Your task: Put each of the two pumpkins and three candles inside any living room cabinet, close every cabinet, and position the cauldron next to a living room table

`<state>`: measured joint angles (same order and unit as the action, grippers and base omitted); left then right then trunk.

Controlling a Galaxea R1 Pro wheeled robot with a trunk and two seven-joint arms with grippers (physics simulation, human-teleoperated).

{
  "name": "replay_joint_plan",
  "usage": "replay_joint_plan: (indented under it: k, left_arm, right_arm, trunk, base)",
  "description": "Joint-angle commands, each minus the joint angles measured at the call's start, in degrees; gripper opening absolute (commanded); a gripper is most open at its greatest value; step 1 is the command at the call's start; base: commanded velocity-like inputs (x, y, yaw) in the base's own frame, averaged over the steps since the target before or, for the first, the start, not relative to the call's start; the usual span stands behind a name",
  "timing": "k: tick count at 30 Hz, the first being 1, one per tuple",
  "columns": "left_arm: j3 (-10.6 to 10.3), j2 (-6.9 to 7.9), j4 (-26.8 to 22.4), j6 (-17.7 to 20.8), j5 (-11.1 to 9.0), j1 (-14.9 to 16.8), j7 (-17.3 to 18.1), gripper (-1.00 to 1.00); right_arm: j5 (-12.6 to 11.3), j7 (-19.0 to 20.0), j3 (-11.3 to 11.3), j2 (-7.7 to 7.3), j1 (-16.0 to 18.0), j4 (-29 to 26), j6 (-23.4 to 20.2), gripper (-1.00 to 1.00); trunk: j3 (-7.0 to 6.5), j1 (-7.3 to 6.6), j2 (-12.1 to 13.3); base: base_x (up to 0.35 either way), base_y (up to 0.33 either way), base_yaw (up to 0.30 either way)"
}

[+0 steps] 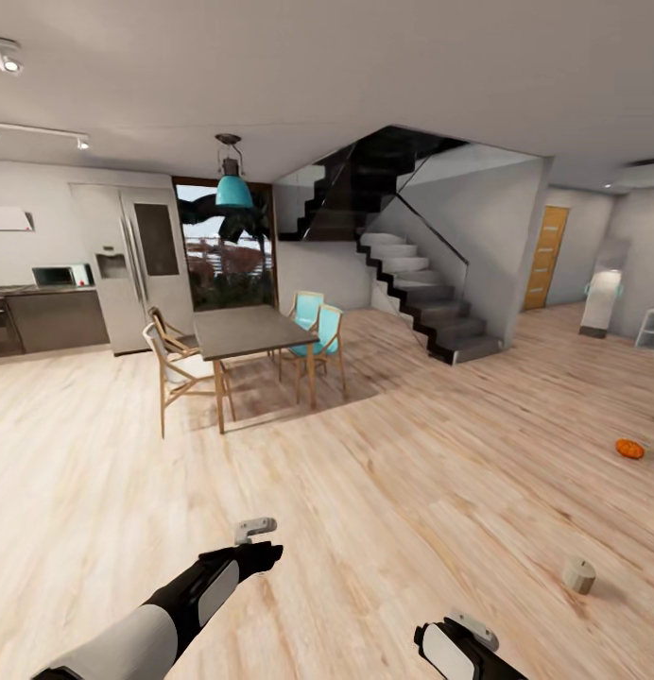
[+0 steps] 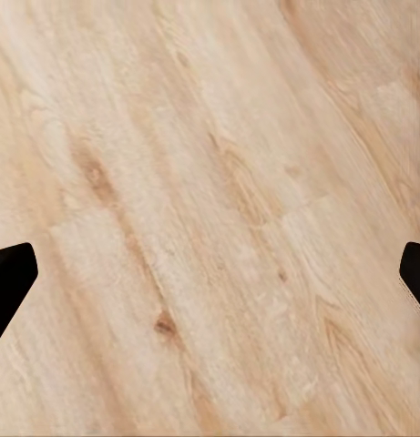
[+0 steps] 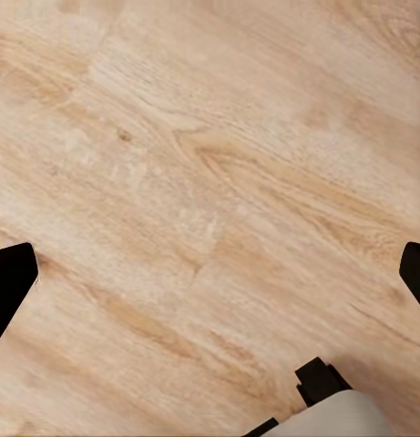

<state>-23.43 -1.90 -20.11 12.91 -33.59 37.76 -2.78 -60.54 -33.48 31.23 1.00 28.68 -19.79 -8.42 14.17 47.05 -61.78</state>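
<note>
Pale wood-plank floor (image 1: 384, 491) across an open room. Resting on it at far right: 1 orange pumpkin (image 1: 629, 449); nearer, well apart, 1 stubby cream candle (image 1: 579, 574). Further back, standing on it, a dark dining table (image 1: 251, 331) ringed by 4 chairs.

You see a pale blond wood-grain floor (image 1: 412, 453) with darker brown knots and streaks. One orange pumpkin (image 1: 629, 449) and one cream-white candle (image 1: 579, 574) lie on it. The dining table (image 1: 249, 331) top is dark grey, its chairs (image 1: 319, 335) teal or white with light wood frames. Your black fingers (image 2: 9, 278) frame the left wrist view.
</note>
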Motion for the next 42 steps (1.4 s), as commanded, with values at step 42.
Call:
replay_joint_plan:
  k: [42]
  left_arm:
    - [-0.4, 0.02, -0.1, 0.2, -0.5, 0.0, -0.3, 1.00]
  right_arm:
    - [-0.2, -0.4, 0.4, -0.03, 0.1, -0.1, -0.4, 1.00]
  trunk:
    - [-1.89, 0.04, 0.0]
  base:
    - [0.337, 0.000, -0.263]
